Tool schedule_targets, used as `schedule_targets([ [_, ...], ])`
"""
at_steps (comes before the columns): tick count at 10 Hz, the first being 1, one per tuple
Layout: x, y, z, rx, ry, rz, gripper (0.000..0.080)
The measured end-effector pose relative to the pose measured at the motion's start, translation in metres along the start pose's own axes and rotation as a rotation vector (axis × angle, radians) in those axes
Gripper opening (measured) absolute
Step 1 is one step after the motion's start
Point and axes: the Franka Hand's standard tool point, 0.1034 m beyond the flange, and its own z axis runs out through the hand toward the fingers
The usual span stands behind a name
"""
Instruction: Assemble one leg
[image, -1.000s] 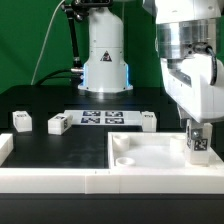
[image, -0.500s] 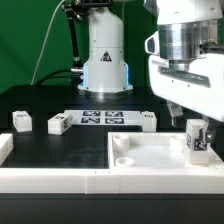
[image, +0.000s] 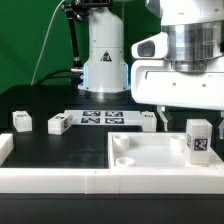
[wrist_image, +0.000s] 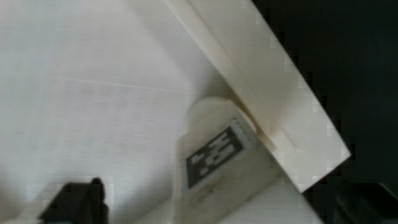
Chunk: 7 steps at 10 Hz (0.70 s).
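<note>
Tool (image: 193, 117): fingers spread wide and grasping nothing. In the exterior view one pale grey finger (image: 163, 118) hangs below the broad white hand. The other finger lies at or past the picture's edge. The wrist view shows two dark fingertips (wrist_image: 75, 200) well apart from the part.

The leg (image: 198, 138): stands upright and free, its top above the level of the fingertips, with neither finger touching it. Its black-and-white tag faces the exterior camera. In the wrist view the leg (wrist_image: 222, 150) sits at a round corner socket, close against the raised edge of the panel. How deep it sits in the socket I cannot tell.

Square white panel (image: 150, 150): lies flat on the black counter (image: 40, 140), toward the exterior view's right. The leg occupies its near corner on that side. A second round socket (image: 122, 158) in the near corner toward the exterior view's left is open.

Three loose legs (image: 58, 124) lie on the counter beyond the panel. Two are toward the exterior view's left and one is just beside the right end of the marker board (image: 100, 118). The marker board lies flat between them.

Robot base (image: 105, 60): white, behind the marker board.
</note>
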Motion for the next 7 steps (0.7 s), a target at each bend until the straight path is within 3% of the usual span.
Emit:
schedule_targets([
  [5,-0.0044,-0.0043,-0.0016,-0.019,-0.02,-0.419,0.0648],
  [7,-0.0044,-0.0042,-0.0016,-0.019,-0.02,-0.417,0.062],
])
